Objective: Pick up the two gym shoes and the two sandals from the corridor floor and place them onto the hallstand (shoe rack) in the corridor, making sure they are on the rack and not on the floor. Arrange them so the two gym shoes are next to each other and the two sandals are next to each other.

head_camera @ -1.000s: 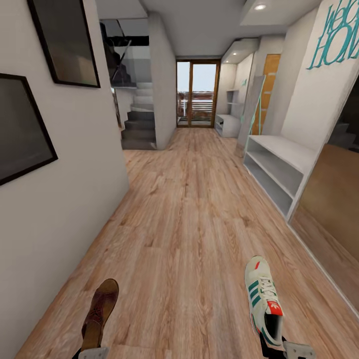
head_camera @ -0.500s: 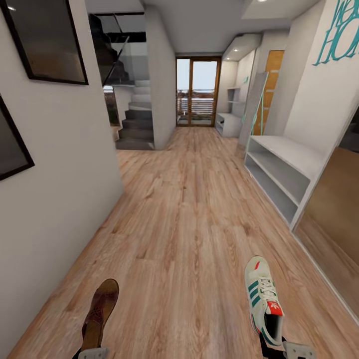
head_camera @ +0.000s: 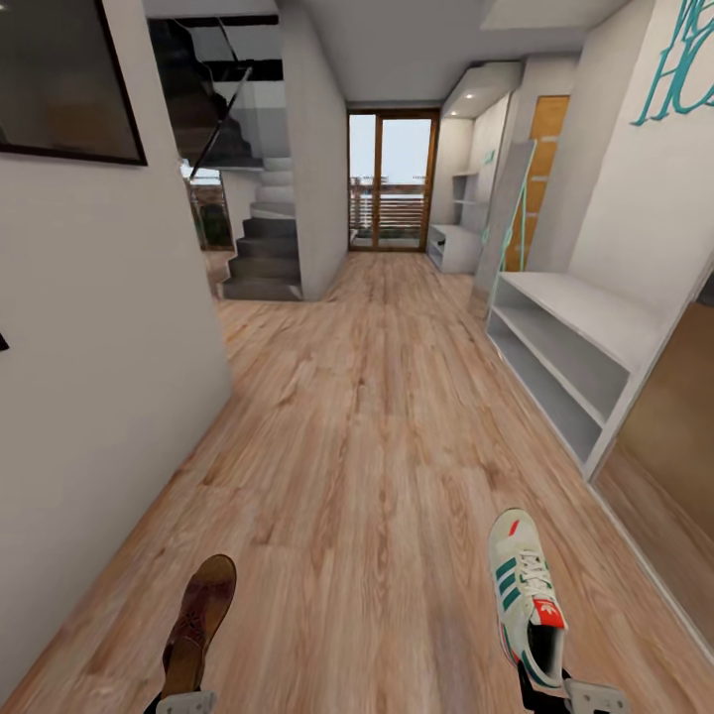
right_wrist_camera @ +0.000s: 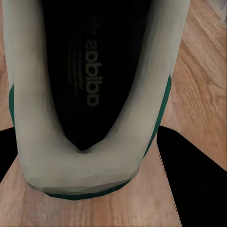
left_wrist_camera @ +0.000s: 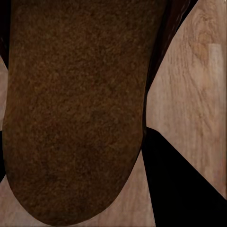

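Corridor floor (head_camera: pixel 377 416): hallstand (head_camera: pixel 565 342) rt (stairs (head_camera: pixel 260 258) far left).

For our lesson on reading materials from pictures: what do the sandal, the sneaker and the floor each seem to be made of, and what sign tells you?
Sandal: probably leather or suede, with a matte, grainy brown surface.
Sneaker: off-white, smooth upper, perhaps leather or synthetic, with green stripes and laces.
Floor: wood-look planks showing grain and knots; whether real wood or laminate can't be told.

A dark staircase (head_camera: pixel 253 253) rises far left – glass doors (head_camera: pixel 392 178) end the corridor, teal wall lettering (head_camera: pixel 679 64) at right
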